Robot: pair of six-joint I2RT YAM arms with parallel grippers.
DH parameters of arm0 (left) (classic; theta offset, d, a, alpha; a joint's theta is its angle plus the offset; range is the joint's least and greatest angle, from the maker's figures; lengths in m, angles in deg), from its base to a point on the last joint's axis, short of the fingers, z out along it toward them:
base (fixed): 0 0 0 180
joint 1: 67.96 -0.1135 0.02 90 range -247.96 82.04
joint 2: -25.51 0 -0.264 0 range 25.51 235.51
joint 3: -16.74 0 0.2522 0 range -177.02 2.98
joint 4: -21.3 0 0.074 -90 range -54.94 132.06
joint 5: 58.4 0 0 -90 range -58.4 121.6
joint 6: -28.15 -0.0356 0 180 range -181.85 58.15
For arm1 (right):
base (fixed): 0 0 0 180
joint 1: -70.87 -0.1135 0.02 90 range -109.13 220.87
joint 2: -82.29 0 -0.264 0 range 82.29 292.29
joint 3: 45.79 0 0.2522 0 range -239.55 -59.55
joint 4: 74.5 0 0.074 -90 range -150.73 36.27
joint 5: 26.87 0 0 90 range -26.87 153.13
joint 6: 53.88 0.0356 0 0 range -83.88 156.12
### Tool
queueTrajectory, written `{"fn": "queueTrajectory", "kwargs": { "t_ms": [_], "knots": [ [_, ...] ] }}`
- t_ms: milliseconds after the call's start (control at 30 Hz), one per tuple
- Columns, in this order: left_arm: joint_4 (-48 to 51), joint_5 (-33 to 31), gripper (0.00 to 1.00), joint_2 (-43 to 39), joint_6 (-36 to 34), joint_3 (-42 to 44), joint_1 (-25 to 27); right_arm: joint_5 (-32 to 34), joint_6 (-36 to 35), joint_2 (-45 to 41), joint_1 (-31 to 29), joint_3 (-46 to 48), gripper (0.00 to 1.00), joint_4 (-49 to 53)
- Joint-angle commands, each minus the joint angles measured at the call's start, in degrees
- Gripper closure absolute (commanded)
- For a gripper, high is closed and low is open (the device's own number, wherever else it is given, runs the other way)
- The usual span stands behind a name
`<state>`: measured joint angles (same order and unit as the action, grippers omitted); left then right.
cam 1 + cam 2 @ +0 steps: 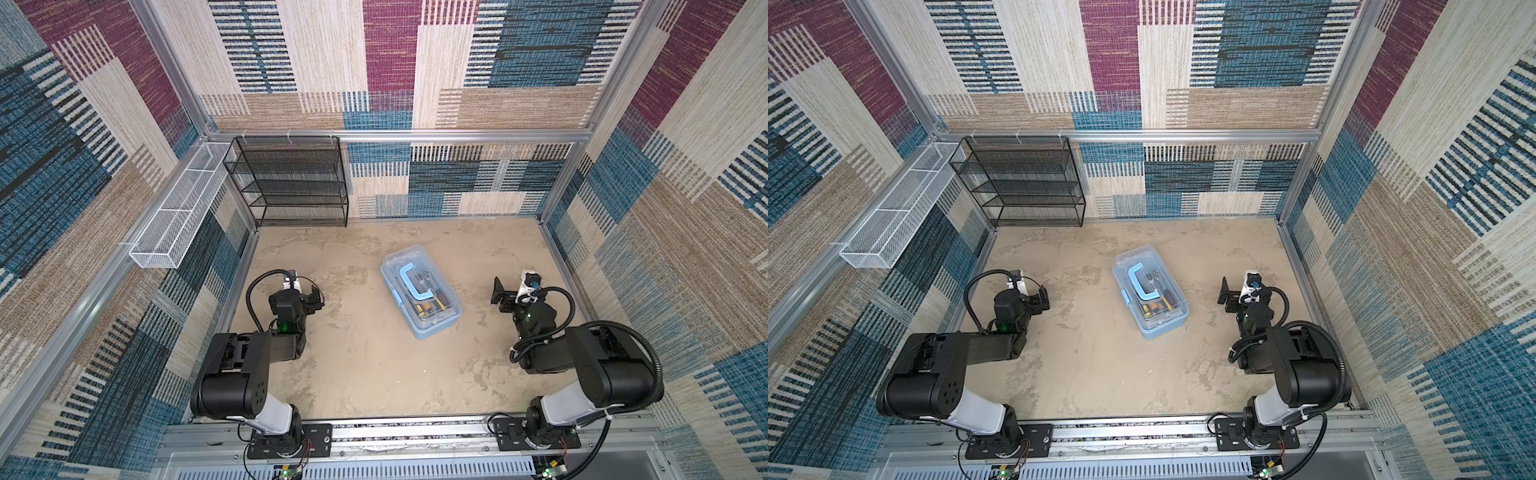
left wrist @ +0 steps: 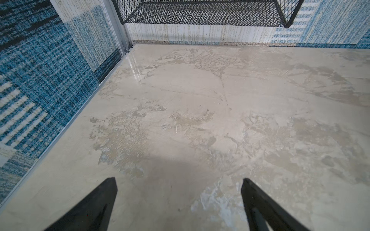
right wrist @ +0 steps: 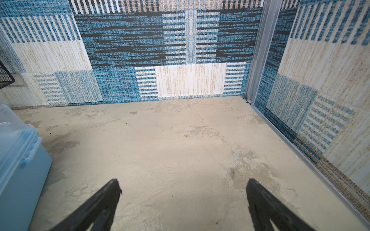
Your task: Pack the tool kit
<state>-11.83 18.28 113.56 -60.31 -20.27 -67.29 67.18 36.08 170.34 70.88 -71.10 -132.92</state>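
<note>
Both top views: the light-blue tool kit [image 1: 420,291] [image 1: 1149,291] sits mid-table [image 1: 365,374], between my two arms and touching neither. Its clear lid [image 1: 400,259] is down, with the blue handle [image 1: 409,282] lying flat on top. Through the lid I see yellow-handled screwdrivers [image 1: 423,309] and small metal pieces (too small to name). Left gripper [image 2: 178,180] and right gripper [image 3: 183,182]: jaws spread wide, holding nothing, over bare table. A black mesh rack [image 1: 291,183] and a white wire basket [image 1: 174,216] are at the far left.
</note>
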Motion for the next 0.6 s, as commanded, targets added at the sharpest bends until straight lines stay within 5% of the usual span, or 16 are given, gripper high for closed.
{"fn": "queueTrajectory", "kwargs": {
  "t_ms": [0, 567],
  "knots": [
    [-1.7, 0.0, 0.01, 0.0, 0.1, -0.1, 0.0, -0.5, 0.0, -0.2, 0.0, 0.2, 0.0, -2.6],
    [-1.7, 0.0, 0.0, -0.1, 0.2, -0.1, 0.0, -0.5, 0.0, -0.2, 0.0, 0.1, 0.0, -2.5]
  ]
}}
